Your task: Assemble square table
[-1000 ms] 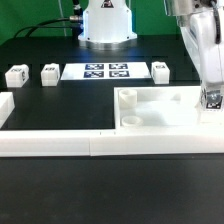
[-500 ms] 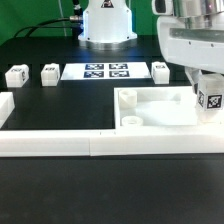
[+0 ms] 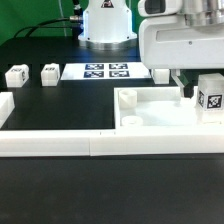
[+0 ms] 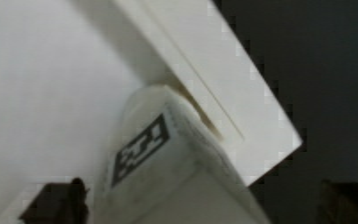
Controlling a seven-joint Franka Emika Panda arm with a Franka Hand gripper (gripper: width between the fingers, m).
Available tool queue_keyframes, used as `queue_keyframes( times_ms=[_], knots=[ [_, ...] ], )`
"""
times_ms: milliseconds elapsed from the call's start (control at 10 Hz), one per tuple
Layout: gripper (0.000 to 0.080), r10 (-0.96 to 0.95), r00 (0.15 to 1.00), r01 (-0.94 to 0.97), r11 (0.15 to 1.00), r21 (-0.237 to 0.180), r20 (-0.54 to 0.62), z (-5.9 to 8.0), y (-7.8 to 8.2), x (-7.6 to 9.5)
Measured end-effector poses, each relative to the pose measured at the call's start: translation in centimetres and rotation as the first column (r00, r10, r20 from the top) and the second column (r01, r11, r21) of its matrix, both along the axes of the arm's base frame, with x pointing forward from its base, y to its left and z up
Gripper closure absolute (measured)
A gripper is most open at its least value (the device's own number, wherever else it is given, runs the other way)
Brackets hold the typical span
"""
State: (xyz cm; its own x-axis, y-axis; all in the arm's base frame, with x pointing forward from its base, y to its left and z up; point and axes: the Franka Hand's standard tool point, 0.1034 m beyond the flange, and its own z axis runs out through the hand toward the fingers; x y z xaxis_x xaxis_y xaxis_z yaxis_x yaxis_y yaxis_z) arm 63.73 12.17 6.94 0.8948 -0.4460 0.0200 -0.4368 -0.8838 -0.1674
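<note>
The hand (image 4: 202, 203) hung wide open, holding nothing, around a white leg (image 3: 204, 95) standing at a corner of the square table slab (image 3: 160, 108). The leg carried a black-and-white tag (image 4: 140, 150).

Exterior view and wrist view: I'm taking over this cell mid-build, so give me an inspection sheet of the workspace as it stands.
surface: black table, flat.
job's things: slab lies flat behind the front bar; corner leg stands upright on it at the exterior view's right; far-left leg and second leg lie loose; half-hidden leg sits behind the gripper.
clutter: nothing seen.
grippers: gripper open, a finger on either side of the corner leg, not touching it.
cables: thin cables beside the robot base.
surroundings: marker board in front of the base; white border bars along the front.
</note>
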Motion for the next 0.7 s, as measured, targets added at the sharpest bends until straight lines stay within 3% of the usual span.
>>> queue_keyframes(
  times_ms=[200,300,500,600,700],
  knots=[
    [0.015,0.235,0.972,-0.234,0.972,-0.029,0.032,-0.3,0.5,-0.3],
    [0.015,0.227,0.973,-0.226,0.974,-0.029,0.03,-0.3,0.4,-0.3],
    [0.0393,0.199,0.98,-0.199,0.98,-0.027,0.025,-0.4,0.2,-0.4],
    [0.0393,0.15,0.989,-0.149,0.988,-0.027,0.011,-0.6,-0.4,-0.5],
    [0.0503,0.046,0.999,-0.046,0.999,-0.019,-0.002,-0.6,-0.6,-0.5]
  ],
)
